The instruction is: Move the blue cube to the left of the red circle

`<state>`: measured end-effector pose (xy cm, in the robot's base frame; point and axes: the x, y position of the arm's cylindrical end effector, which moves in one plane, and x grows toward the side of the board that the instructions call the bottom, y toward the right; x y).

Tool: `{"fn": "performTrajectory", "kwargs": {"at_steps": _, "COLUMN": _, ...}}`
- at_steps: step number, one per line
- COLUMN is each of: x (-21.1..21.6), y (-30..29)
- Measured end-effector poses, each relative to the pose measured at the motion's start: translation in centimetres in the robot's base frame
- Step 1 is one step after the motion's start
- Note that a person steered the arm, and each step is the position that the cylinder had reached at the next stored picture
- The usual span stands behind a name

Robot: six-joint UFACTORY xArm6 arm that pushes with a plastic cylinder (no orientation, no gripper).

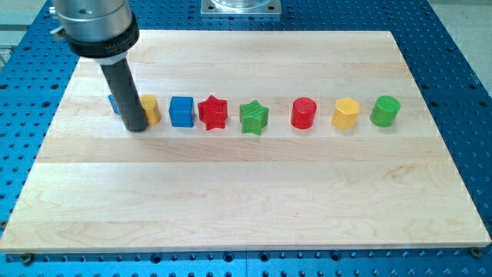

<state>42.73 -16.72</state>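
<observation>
Blocks stand in a single row across the wooden board [246,192], nearer its top edge than its bottom edge. From the view's left they run: a blue block [113,103] mostly hidden behind the rod, a yellow block [151,110], the blue cube [181,111], a red star [213,113], a green star [253,118], the red circle [304,113], a yellow hexagon-like block [346,114], and a green cylinder [385,111] closest to the board's right edge.

The blue cube sits in the left half of the row, between the yellow block and the red star, close to both. Both stars lie between it and the red circle, so the two are well apart.

The arm comes down from the top left corner. My tip [135,128] rests on the board near the left edge, just in front of the gap between the hidden blue block and the yellow block, touching or almost touching both. It is a plain rod with nothing to open or close, and it holds nothing. The yellow block lies between my tip and the blue cube.
</observation>
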Motion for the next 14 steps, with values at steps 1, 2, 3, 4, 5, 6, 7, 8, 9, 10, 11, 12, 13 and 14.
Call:
{"fn": "performTrajectory", "kwargs": {"at_steps": 1, "x": 0.5, "y": 3.9}}
{"fn": "performTrajectory", "kwargs": {"at_steps": 2, "x": 0.5, "y": 5.5}}
{"fn": "performTrajectory", "kwargs": {"at_steps": 3, "x": -0.7, "y": 5.8}}
{"fn": "performTrajectory", "kwargs": {"at_steps": 4, "x": -2.5, "y": 7.3}}
{"fn": "performTrajectory", "kwargs": {"at_steps": 5, "x": -4.5, "y": 9.2}}
{"fn": "performTrajectory", "kwargs": {"at_steps": 6, "x": -5.4, "y": 10.6}}
{"fn": "performTrajectory", "kwargs": {"at_steps": 7, "x": -5.4, "y": 10.9}}
{"fn": "performTrajectory", "kwargs": {"at_steps": 8, "x": -5.4, "y": 10.9}}
{"fn": "performTrajectory", "kwargs": {"at_steps": 9, "x": -6.0, "y": 10.5}}
{"fn": "performTrajectory", "kwargs": {"at_steps": 10, "x": -6.0, "y": 13.4}}
{"fn": "performTrajectory", "kwargs": {"at_steps": 11, "x": -5.0, "y": 17.1}}
{"fn": "performTrajectory", "kwargs": {"at_steps": 12, "x": -4.2, "y": 18.5}}
{"fn": "performTrajectory", "kwargs": {"at_steps": 13, "x": -3.8, "y": 20.2}}
{"fn": "performTrajectory", "kwargs": {"at_steps": 14, "x": -3.8, "y": 20.2}}
